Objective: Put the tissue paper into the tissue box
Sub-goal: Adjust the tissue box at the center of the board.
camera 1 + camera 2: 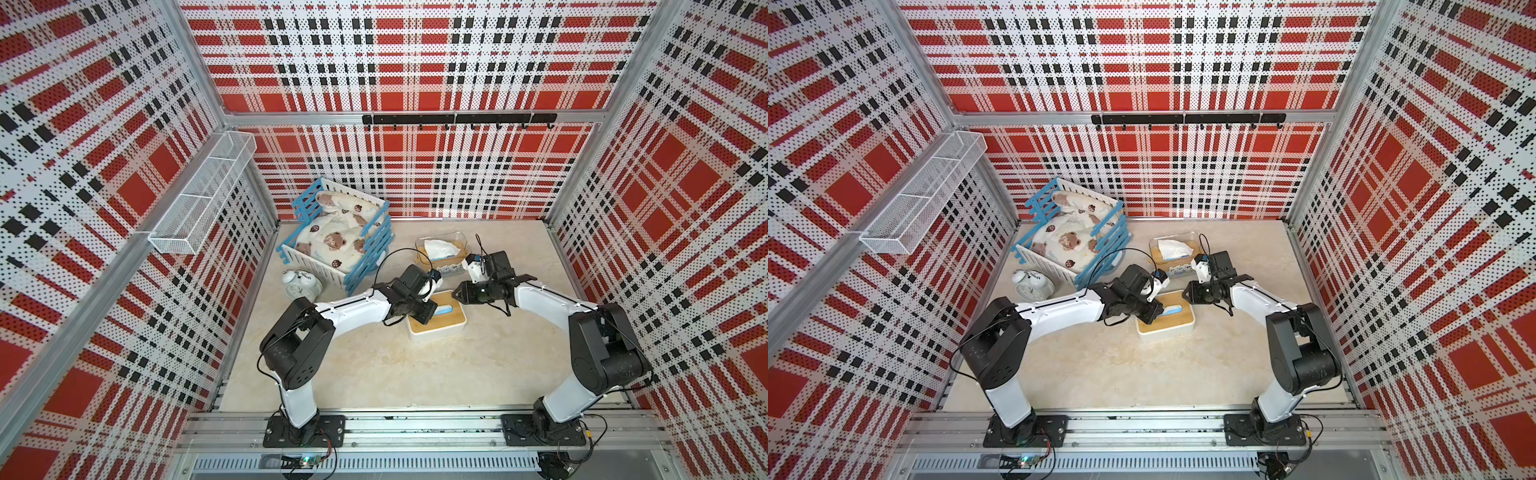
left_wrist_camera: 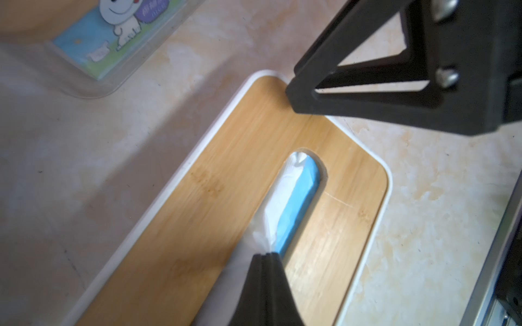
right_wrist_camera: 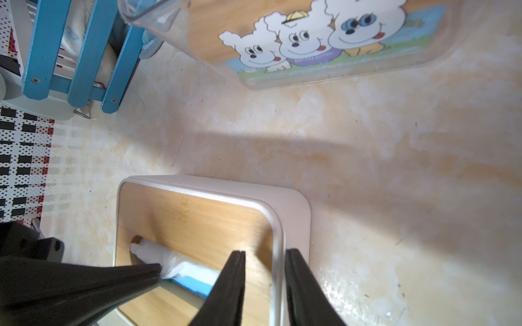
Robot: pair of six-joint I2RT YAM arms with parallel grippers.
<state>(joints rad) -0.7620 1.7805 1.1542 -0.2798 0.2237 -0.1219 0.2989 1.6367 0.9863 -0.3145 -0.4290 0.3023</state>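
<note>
The tissue box [image 1: 451,323] [image 1: 1179,321], white with a bamboo lid [image 2: 226,183] [image 3: 197,223], stands mid-table. Through its slot show the blue pack and the white sheet of the tissue paper [image 2: 282,197] [image 3: 158,254]. My left gripper [image 2: 265,254] [image 1: 432,311] is shut on the end of that white sheet, just above the slot. My right gripper [image 3: 264,252] [image 1: 456,293] is open at the box's end. One finger is over the lid, the other outside the wall. Another cartoon-printed pack [image 3: 310,42] [image 2: 107,42] lies in a clear container [image 1: 465,237] behind, with white tissue [image 1: 440,249] sticking up.
A blue and white toy crib [image 1: 374,253] with bear-print bedding stands at the back left. A white alarm clock [image 1: 301,284] sits in front of it, close to my left arm. A mesh basket [image 1: 203,195] hangs on the left wall and a black hook rail [image 1: 457,119] on the back wall.
</note>
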